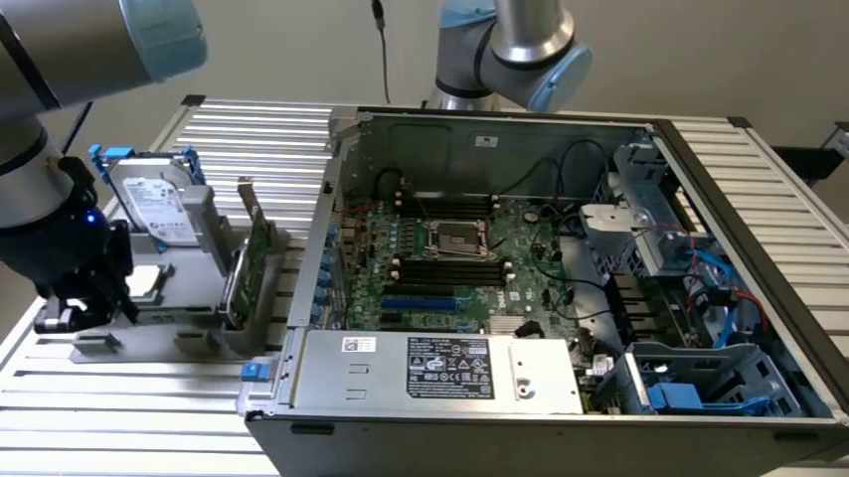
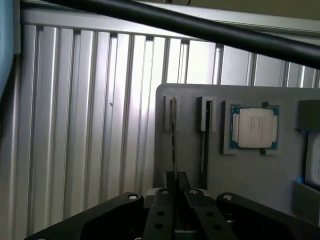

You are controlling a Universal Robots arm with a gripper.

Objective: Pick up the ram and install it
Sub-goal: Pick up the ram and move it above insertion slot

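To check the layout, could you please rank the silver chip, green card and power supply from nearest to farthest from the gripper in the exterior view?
From the gripper:
1. Silver chip, on the grey holder beside it.
2. Green card, upright next to the case.
3. Power supply, inside the case.

1. At the exterior view's left, the gripper (image 1: 78, 310) hangs low over a grey holder (image 1: 113, 348) on the slatted desk (image 1: 133, 407).
2. A hard drive (image 1: 153, 204) and a green card (image 1: 250, 268) stand upright in the holder.
3. Beside it lies an open computer case (image 1: 757, 268), with its motherboard (image 1: 451, 273) exposed.
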